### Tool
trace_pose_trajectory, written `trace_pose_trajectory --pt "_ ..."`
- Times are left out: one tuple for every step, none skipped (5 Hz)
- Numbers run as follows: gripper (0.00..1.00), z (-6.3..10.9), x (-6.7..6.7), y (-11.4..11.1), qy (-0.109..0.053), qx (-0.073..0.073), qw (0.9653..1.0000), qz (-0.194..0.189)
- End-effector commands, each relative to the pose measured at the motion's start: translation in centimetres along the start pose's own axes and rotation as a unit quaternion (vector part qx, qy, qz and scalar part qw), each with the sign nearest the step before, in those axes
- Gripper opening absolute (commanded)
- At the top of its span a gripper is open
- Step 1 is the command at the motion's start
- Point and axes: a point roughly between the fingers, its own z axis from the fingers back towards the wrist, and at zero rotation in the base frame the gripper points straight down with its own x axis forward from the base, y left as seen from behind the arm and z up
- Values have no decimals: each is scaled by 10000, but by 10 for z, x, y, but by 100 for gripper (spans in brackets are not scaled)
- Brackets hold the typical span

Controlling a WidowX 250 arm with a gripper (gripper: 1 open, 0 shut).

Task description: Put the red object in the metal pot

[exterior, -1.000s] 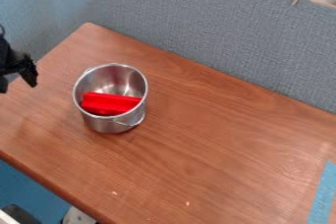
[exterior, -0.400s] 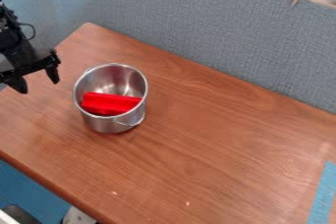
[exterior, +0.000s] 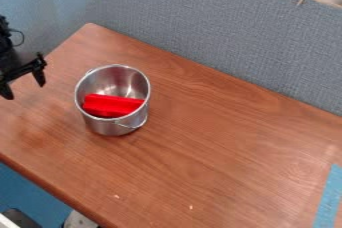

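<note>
Inside the metal pot near the bench's left edge lies the red object, seemingly stiff, light, graspable mid-length; end effector open, empty.

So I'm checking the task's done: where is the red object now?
The red object lies inside the metal pot, left of centre on the wooden table.

- The small round shiny steel pot stands upright on the wooden table.
- The bright red elongated bar lies inside the pot.
</note>
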Motion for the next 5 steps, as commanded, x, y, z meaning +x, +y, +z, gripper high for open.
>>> trace_pose_trajectory --pt "100 24 31 3 -532 173 9968 563" --pt "100 36 42 10 -590 454 9912 1099" --pt "100 37 13 -11 -551 388 9957 640" --pt "100 49 -15 -30 -469 433 9979 85" --pt "100 24 -27 -48 -416 334 9981 -316"
